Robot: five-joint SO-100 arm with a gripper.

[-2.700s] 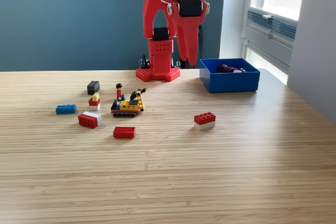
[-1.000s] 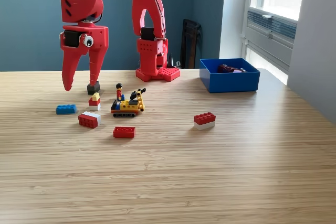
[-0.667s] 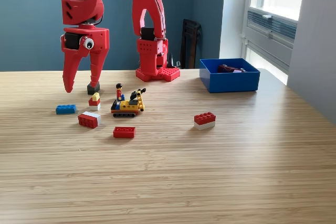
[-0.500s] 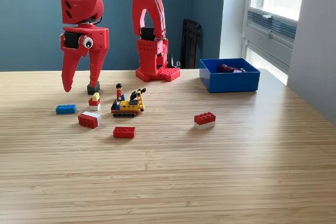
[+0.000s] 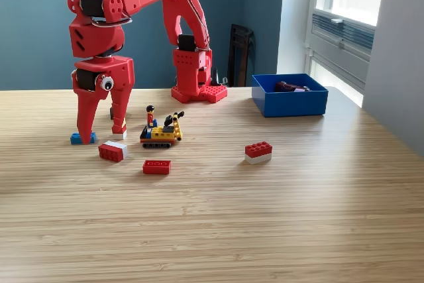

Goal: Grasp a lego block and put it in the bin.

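Now the red plastic gripper point(image 5: 101, 134) hangs with jaws spread, tips low by the small blue lego block point(image 5: 75, 139) on the wooden table point(image 5: 265, 217).

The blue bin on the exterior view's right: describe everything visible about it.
The blue bin is a shallow, rectangular tray of bright blue, smooth plastic-looking material with straight walls. It sits flat and upright on the wooden table, near the far edge at the exterior view's right, beside the window wall. Something small and dark, partly purplish, lies inside; its identity is unclear. Nothing else touches the bin, and the gripper is far off at the view's left.
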